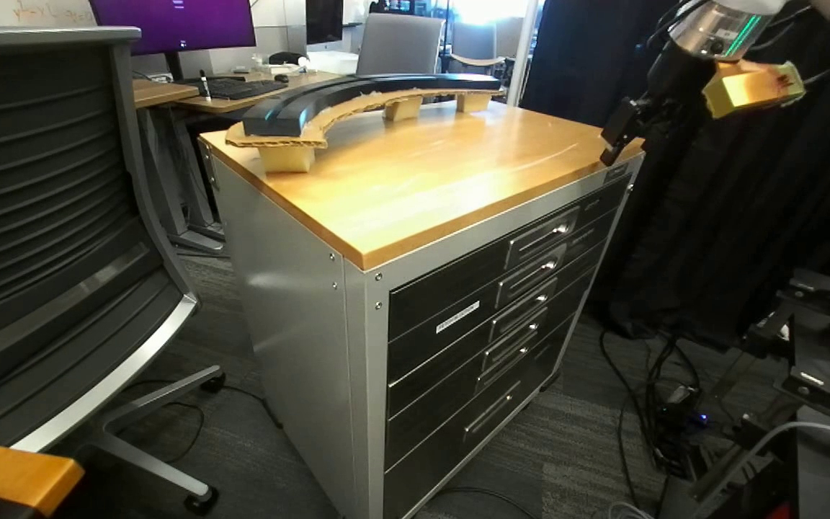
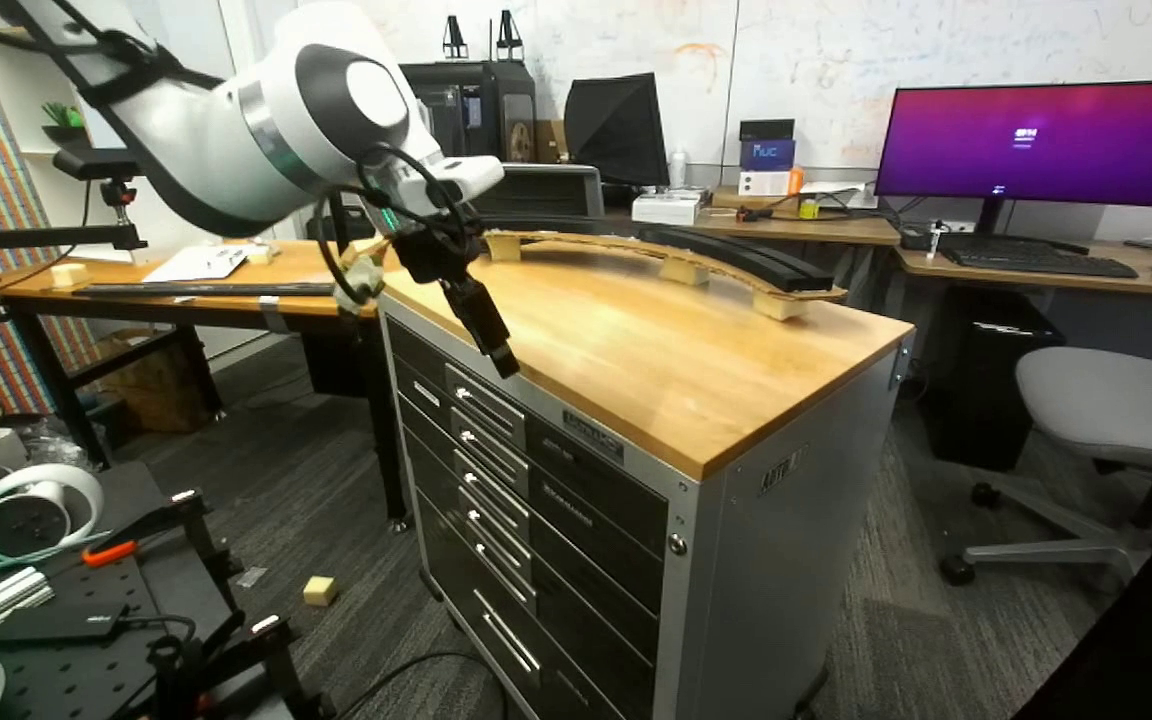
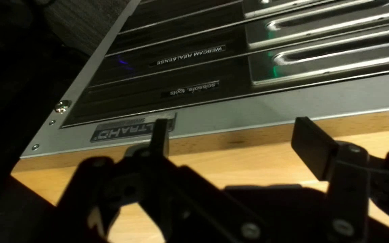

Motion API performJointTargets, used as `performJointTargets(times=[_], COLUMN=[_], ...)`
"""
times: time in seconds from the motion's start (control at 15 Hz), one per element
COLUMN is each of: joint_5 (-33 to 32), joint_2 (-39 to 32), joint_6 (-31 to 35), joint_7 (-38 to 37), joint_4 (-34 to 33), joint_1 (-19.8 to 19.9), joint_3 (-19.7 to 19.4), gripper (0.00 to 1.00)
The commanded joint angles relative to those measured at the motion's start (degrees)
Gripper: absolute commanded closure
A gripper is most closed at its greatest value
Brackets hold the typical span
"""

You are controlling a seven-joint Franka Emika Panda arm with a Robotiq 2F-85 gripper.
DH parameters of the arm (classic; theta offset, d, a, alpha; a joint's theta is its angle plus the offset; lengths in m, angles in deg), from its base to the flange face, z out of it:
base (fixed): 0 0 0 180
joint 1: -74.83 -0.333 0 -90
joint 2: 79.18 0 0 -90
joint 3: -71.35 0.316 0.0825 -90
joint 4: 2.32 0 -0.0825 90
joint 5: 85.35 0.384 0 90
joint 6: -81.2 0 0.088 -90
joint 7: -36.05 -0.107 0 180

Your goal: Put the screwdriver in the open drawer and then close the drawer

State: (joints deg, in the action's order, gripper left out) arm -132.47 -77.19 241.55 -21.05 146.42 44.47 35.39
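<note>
The drawer [image 1: 451, 288] is the uppermost one of the wood-topped cabinet. It is shut, its dark front flush with the cabinet's frame, in both exterior views [image 2: 616, 485]. The wrist view shows the drawer [image 3: 130, 101] upside down, with a label reading "scissors, tools" and part of its silvery handle [image 3: 336, 55]. My gripper [image 3: 231, 125] is open, with nothing between its fingers. It hangs by the cabinet's front top edge in both exterior views [image 1: 609, 155] [image 2: 506, 362], near the badge end of the drawer front. The screwdriver is hidden or out of view.
A curved black track [image 1: 386, 85] on cardboard and foam blocks stands along the back of the wooden top [image 1: 444, 173]. Lower drawers [image 2: 576, 540] are shut. A mesh chair [image 1: 47, 216] and a black table [image 2: 86, 590] with tools stand nearby. A black curtain [image 1: 674, 238] hangs behind.
</note>
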Motion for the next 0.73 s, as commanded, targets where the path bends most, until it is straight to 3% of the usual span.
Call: performJointTargets(times=[0.0,0.13,0.2,0.4,0.47,0.67], joint_5=[16.06,26.03,30.65,34.98,33.98,35.09], joint_2=[9.76,8.59,8.31,11.09,8.61,10.06], joint_6=[-15.92,-25.63,-29.56,-42.60,-35.33,-40.98], joint_7=[15.50,22.94,25.38,25.70,25.24,25.08], joint_4=[0.52,-4.67,-6.64,-13.73,-9.13,-13.32], joint_1=[-3.67,-4.03,4.09,12.65,15.51,17.92], joint_3=[2.81,5.89,15.43,26.94,28.65,32.57], gripper=[0.00,0.00,0.00,0.00,0.00,0.00])
